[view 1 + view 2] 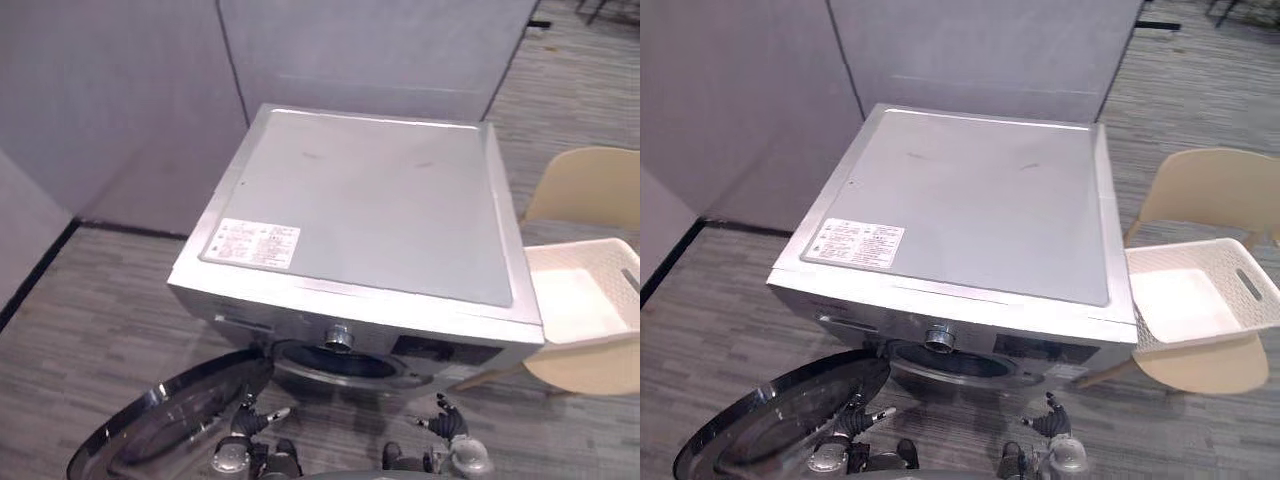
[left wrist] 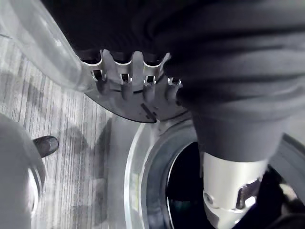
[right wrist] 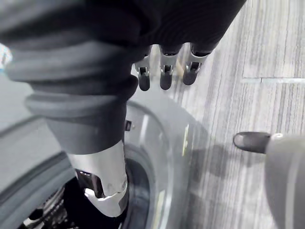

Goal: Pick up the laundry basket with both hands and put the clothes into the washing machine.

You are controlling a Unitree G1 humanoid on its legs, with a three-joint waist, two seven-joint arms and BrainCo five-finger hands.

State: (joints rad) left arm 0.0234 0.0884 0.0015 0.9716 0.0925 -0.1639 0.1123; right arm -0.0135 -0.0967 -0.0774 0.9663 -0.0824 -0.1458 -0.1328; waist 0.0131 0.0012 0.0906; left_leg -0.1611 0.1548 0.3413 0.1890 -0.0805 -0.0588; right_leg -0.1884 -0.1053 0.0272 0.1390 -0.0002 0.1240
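Sitting on a smooth beige chair (image 1: pixel 1205 190) just right of the washing machine (image 1: pixel 370 190), the cream lattice-walled laundry basket (image 1: pixel 1200 335) shows its pale bare bottom. The boxy machine's flat silver top carries a white label (image 1: pixel 257 243), its round glass door (image 1: pixel 170 420) hangs open, and I cannot tell what its dark drum (image 1: pixel 345 362) holds. The left hand (image 2: pixel 126 88) and right hand (image 3: pixel 164 71) hang before the drum, fingers relaxed, gripping nothing.

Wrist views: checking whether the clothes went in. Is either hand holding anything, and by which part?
The right hand holds nothing, fingers loose above the floor. The left hand is at the open door's rim; it holds nothing either.
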